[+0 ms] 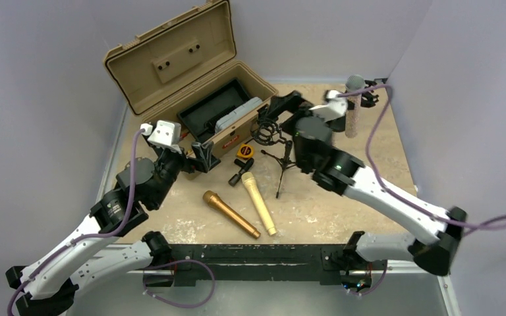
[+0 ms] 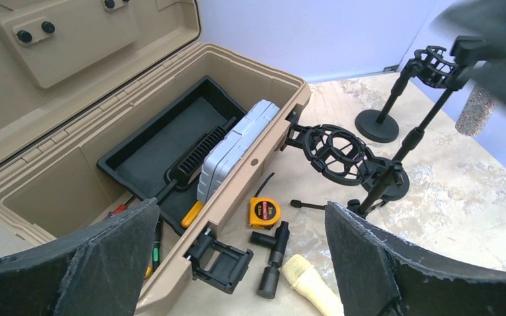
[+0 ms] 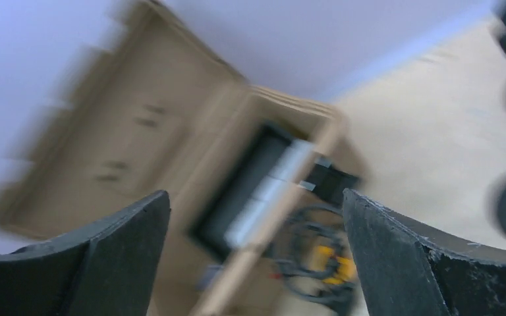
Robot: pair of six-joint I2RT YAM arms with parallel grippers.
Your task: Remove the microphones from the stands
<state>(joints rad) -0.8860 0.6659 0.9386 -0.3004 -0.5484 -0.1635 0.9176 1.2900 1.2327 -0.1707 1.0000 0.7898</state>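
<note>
The left gripper (image 2: 240, 205) was spread and empty, the toolbox (image 2: 257, 66) rim just beneath, a tape measure (image 2: 263, 212) slightly beyond. The right gripper (image 3: 255, 194), its own view blurred, also gaped, holding nothing. Overhead alone showed the microphone (image 1: 352, 118) whole: upright behind that gripper, seemingly still in the stand (image 1: 369, 99), close to the far-right wall (image 1: 435, 66), with bare tabletop (image 1: 395, 151) on the near side.

**Robotics laboratory test cell.** Two white-and-black robot arms (image 1: 85, 247) are bolted to a black metal rail (image 1: 257, 253) at the edge of a beige mottled tabletop (image 1: 323, 210). Plain pale grey wall panels (image 1: 46, 79) enclose the tabletop. Purple cables (image 1: 367, 141) run along the arms. Staged props include a tan plastic toolbox (image 1: 171, 59), gold-coloured handheld microphones (image 1: 230, 214), a grey-headed microphone (image 1: 354, 83) and a black tripod microphone stand (image 1: 283, 164).
</note>
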